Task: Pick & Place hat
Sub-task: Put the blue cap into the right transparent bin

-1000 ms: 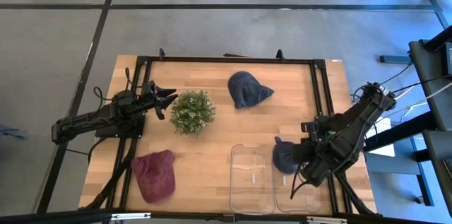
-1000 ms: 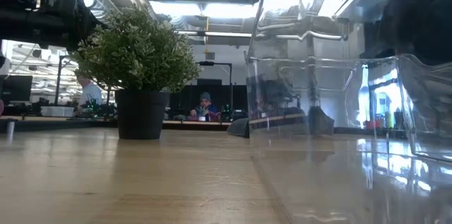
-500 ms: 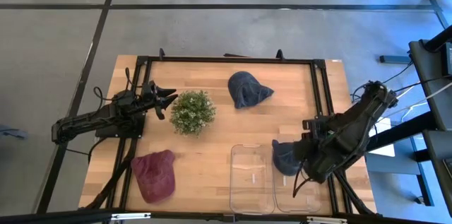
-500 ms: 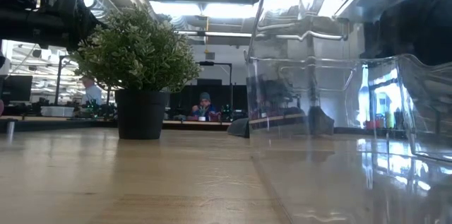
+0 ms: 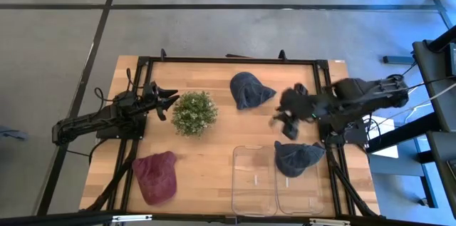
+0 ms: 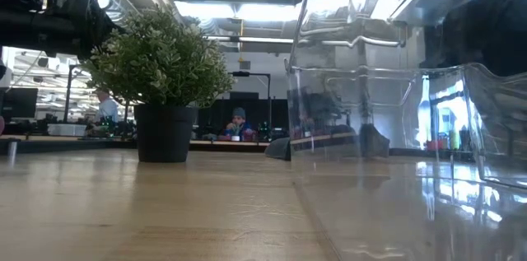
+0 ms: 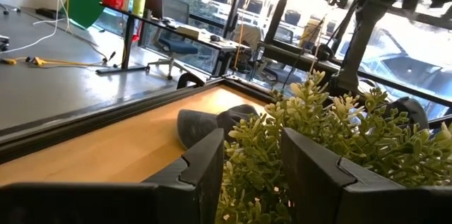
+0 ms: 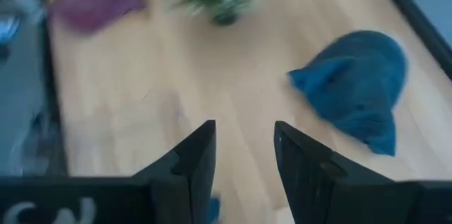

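A dark blue hat (image 5: 297,158) lies over the far end of the right clear bin (image 5: 300,196); through the bin's wall in the low view it is a dark mass (image 6: 492,22). A second blue hat (image 5: 249,90) (image 8: 357,86) lies flat near the far edge. A maroon hat (image 5: 157,176) lies at the near left. My right gripper (image 5: 285,117) (image 8: 244,155) hangs open above the table between the two blue hats, touching nothing. My left gripper (image 5: 169,100) (image 7: 253,167) waits open beside the plant's leaves.
A potted plant (image 5: 194,113) (image 6: 165,72) stands left of centre. A second clear bin (image 5: 254,180) sits next to the right one at the near edge. A black frame (image 5: 324,98) runs round the table. People show in the room behind.
My right gripper has let go of the dark blue hat, which now lies on the right bin's far end. The arm has swung up and away fast, toward the far edge and the table's left, and now looks down at the second blue hat.
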Controlling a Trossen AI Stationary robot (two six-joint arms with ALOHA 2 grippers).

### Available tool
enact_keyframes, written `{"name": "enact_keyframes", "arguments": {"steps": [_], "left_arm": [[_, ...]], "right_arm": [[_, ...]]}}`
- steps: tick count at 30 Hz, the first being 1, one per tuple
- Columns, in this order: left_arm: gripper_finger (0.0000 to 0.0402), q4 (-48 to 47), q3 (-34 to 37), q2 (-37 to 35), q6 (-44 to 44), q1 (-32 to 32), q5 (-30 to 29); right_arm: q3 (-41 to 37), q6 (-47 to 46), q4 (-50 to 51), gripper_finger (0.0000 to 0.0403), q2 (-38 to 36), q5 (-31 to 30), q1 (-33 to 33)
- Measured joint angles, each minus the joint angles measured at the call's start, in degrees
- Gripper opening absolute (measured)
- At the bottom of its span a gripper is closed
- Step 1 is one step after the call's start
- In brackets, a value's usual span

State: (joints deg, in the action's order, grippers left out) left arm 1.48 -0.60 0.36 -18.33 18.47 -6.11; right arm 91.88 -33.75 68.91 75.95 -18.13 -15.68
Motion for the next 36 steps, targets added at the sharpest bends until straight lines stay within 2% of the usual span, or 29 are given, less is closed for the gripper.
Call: {"name": "enact_keyframes", "arguments": {"steps": [6,13,18,21,27,32,36], "left_arm": [[0.0136,0.00,0.00,0.01,0.00,0.01,0.02],[0.0136,0.00,0.00,0.00,0.05,-0.02,0.00],[0.0136,0.00,0.00,0.00,4.60,0.00,-0.46],[0.0136,0.00,0.00,0.02,8.18,-0.02,-0.46],[0.0136,0.00,0.00,0.00,9.51,0.00,-0.46],[0.0136,0.00,0.00,0.02,9.51,0.01,-0.46],[0.0136,0.00,0.00,0.01,9.51,-0.01,-0.46]], "right_arm": [[-7.07,-4.34,-5.81,0.0144,2.12,0.19,11.21],[-19.08,-21.03,-12.71,0.0144,5.03,4.09,19.35],[-28.79,-32.03,-27.96,0.0144,6.34,2.02,21.20],[-34.47,-34.64,-40.11,0.0144,7.00,0.01,21.59],[-43.10,-38.50,-61.21,0.0144,8.86,0.85,21.89],[-46.48,-50.77,-59.85,0.0144,10.19,-0.45,21.97],[-48.13,-56.82,-59.59,0.0144,12.22,-2.92,21.97]]}}
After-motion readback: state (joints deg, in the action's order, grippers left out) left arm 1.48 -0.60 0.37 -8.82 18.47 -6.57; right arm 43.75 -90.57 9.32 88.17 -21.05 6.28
